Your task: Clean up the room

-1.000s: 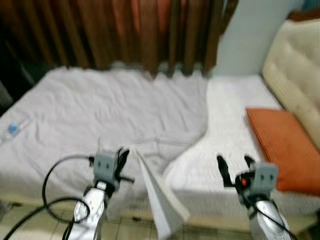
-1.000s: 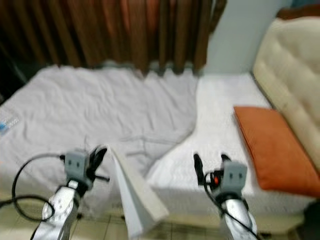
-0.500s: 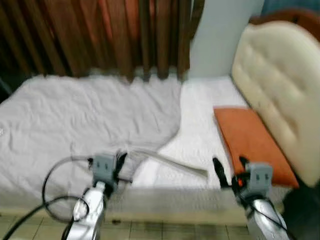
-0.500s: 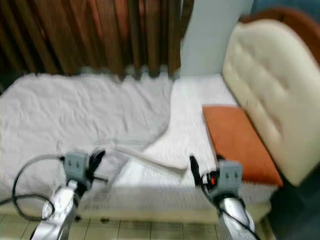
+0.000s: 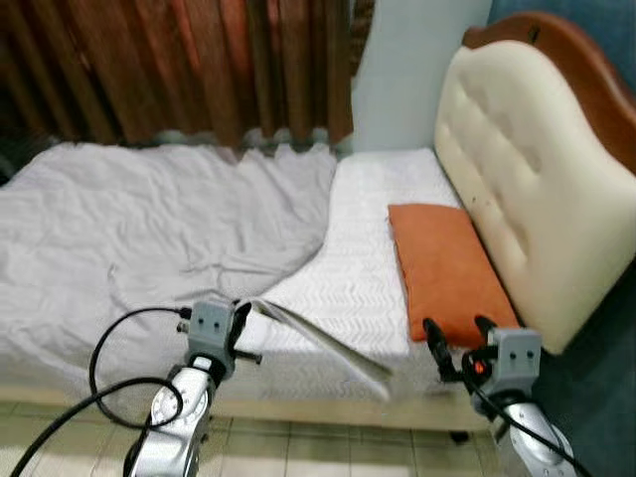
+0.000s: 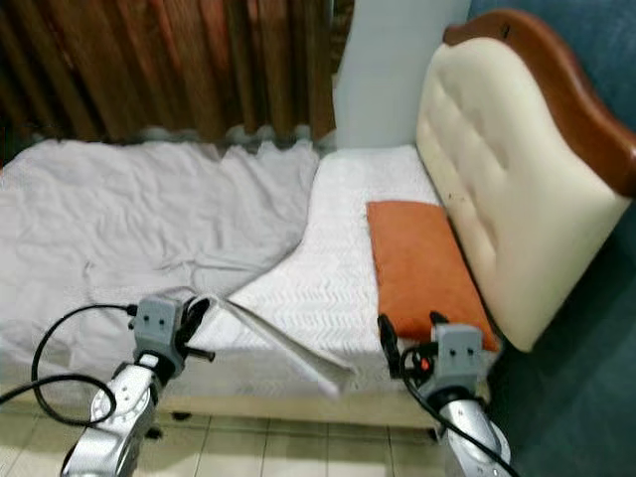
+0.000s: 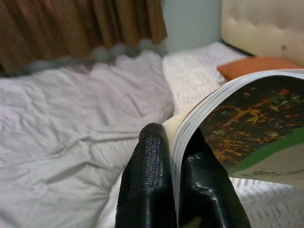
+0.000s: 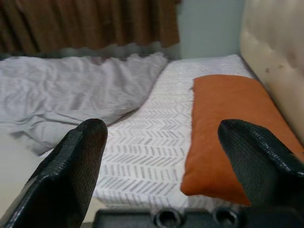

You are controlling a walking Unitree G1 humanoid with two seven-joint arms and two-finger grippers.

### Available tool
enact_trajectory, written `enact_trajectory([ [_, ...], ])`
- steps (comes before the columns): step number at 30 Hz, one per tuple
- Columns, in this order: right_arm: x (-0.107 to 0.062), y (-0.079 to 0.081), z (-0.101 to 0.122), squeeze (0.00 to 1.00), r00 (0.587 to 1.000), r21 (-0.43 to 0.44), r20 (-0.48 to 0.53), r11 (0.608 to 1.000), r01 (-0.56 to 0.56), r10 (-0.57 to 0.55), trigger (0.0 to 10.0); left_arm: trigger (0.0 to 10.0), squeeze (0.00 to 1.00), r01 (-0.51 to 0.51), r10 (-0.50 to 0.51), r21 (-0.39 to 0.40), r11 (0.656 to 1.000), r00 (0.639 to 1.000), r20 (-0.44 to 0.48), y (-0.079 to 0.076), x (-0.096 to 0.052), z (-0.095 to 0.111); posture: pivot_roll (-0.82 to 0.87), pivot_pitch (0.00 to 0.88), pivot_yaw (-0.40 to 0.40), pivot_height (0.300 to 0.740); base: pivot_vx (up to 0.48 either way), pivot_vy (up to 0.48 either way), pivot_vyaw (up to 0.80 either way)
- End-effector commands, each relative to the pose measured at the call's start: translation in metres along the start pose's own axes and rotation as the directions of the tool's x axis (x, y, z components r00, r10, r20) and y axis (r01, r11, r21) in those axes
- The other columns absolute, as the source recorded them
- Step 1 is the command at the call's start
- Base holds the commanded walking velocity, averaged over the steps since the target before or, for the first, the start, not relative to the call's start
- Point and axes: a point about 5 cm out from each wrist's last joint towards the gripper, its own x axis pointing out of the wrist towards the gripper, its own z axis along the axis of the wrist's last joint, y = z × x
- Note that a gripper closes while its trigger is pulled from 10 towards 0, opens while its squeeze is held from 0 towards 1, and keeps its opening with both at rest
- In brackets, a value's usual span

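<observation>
1. Compared with a second ago: whole scene shifted toward the headboard [image 5: 527, 189], so camera turned; magazine [image 5: 323, 343] now hanging flatter over the bed [image 5: 358, 288] edge
2. Left gripper [image 7: 173, 156]: fingers closed on the magazine's spine, carried for tidying, probably
3. Right gripper [image 5: 455, 336]: fingers wide apart, holding nothing
4. Counted: one magazine, one orange pillow [image 5: 447, 268], one grey sheet [image 5: 139, 219], two grippers

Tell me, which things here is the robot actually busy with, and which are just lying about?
Busy with:
- magazine, pinched in the left gripper
- right gripper, open and holding nothing

Lying about:
- orange pillow
- rumpled grey sheet
- padded headboard
- brown curtains
</observation>
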Motion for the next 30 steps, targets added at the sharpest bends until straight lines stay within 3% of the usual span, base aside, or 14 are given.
enact_trajectory([
  [1, 0.001, 0.005, -0.001, 0.00, 1.000, 0.002, -0.005, 1.000, -0.025, 0.025, 10.0, 10.0, 0.00, -0.002, 0.003, -0.022, 1.000, 0.999, 0.038, 0.003, 0.005, 0.008, -0.13, 0.000, 0.044, 0.740, 0.405, 0.255, 0.00],
  [14, -0.006, 0.006, -0.005, 0.00, 0.999, -0.005, -0.020, 0.999, -0.033, 0.032, 10.0, 10.0, 0.00, 0.066, -0.063, -0.063, 0.996, 0.997, 0.043, -0.012, 0.013, 0.006, -0.15, 0.015, 0.037, 0.740, 0.414, 0.137, 0.00],
  [19, -0.012, -0.005, -0.008, 0.00, 0.997, -0.038, -0.067, 0.998, -0.045, 0.042, 10.0, 10.0, 0.00, 0.086, -0.079, -0.149, 0.985, 0.995, 0.054, -0.030, 0.014, -0.004, -0.16, 0.028, -0.050, 0.740, 0.426, 0.000, 0.00],
  [26, -0.004, -0.009, -0.005, 0.00, 0.997, -0.052, -0.060, 0.997, -0.051, 0.048, 10.0, 10.0, 0.00, 0.164, -0.159, -0.132, 0.978, 0.986, 0.042, -0.047, 0.024, -0.003, -0.16, 0.014, -0.039, 0.740, 0.429, 0.000, 0.00],
  [30, -0.003, -0.004, -0.007, 0.00, 0.997, -0.052, -0.058, 0.997, -0.056, 0.053, 10.0, 10.0, 0.00, 0.189, -0.184, -0.119, 0.975, 0.982, 0.051, -0.048, 0.028, 0.001, -0.16, 0.011, -0.029, 0.740, 0.446, 0.000, 0.00],
])
